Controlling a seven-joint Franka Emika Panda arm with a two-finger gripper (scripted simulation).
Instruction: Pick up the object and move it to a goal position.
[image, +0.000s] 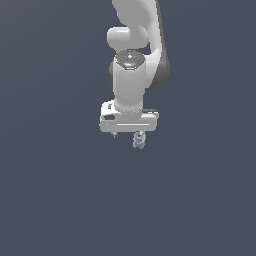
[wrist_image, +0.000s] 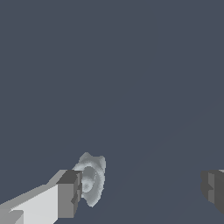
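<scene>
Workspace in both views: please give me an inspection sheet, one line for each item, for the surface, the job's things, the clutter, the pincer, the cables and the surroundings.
Surface: plain dark grey-blue ground, no markings.
Job's things: one lumpy pale bluish-grey object, seen just below the pincer bar in the exterior view; no goal marker seen.
Clutter: nothing seen.
Pincer: pincer wide open; one finger beside the object, contact cannot be told; the other finger far apart from it.
Cables: nothing seen.
Surroundings: only the white arm above; nothing else seen.
</scene>
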